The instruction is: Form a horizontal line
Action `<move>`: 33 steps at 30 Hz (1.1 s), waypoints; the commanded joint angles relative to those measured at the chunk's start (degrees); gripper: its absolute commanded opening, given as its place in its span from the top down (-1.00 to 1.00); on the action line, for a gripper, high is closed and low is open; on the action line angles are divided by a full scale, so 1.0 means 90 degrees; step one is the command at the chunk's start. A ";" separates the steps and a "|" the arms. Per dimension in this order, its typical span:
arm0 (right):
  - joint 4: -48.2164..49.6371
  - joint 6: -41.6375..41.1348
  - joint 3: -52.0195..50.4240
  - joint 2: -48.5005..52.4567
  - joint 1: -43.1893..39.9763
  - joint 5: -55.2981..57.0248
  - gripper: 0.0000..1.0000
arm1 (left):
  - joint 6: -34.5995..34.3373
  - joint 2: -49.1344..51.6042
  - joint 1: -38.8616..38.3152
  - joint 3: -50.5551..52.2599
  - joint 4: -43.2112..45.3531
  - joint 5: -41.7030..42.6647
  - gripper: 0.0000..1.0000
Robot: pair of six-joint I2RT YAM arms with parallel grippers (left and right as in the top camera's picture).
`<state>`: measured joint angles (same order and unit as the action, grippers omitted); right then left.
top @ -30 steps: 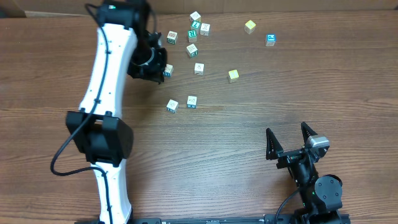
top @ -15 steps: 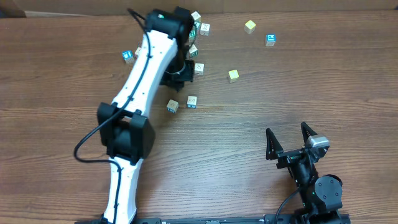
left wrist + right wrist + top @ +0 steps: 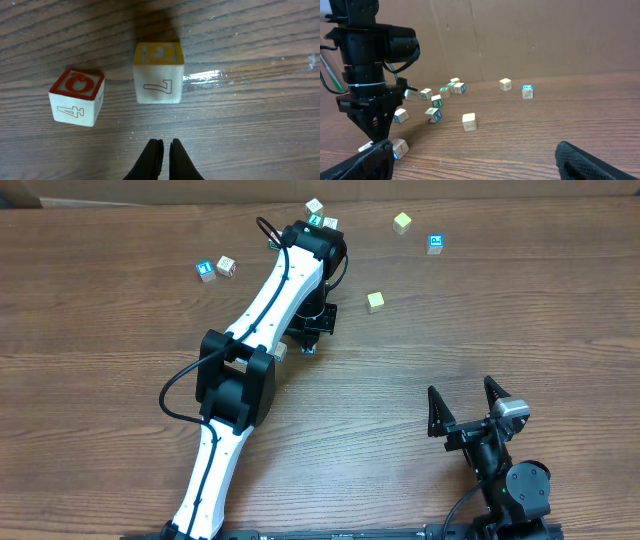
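No horizontal line shows; the alphabet cubes lie apart. My left gripper (image 3: 311, 336) (image 3: 164, 149) hangs shut and empty just above the table, tips pointing down (image 3: 381, 138). Just ahead of it in the left wrist view sits a yellow-topped cube (image 3: 158, 73), with a red-topped cube (image 3: 76, 97) to its left and a gap between them. The left arm hides these in the overhead view. My right gripper (image 3: 468, 408) (image 3: 485, 167) rests open near the front right, far from every cube.
Loose cubes lie scattered: two at the left (image 3: 216, 268), a cluster at the back (image 3: 321, 218), a yellow one (image 3: 402, 222), a blue one (image 3: 435, 243) and a pale one (image 3: 375, 301). The left arm (image 3: 270, 300) stretches diagonally across the table's middle.
The left arm has swung to the right over the middle cubes, uncovering two cubes at the left and hiding several in the centre. The right arm has not moved.
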<state>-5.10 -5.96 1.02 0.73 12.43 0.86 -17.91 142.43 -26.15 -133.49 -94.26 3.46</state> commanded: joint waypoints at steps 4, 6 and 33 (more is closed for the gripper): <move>0.0041 0.0027 -0.0061 -0.0063 0.0029 0.0010 -1.00 | -0.0206 0.0078 0.0000 0.0005 0.0029 -0.0124 0.83; 0.0041 0.0027 -0.0061 -0.0063 0.0029 0.0010 -1.00 | -0.0233 0.0080 -0.0024 0.0007 0.0056 -0.0121 0.85; 0.0041 0.0027 -0.0061 -0.0063 0.0029 0.0010 -1.00 | -0.0464 0.0078 -0.0216 0.1030 0.1105 -0.0597 0.52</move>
<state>-5.10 -5.96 1.02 0.73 12.43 0.84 -21.10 142.63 -28.14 -124.25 -86.46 -0.95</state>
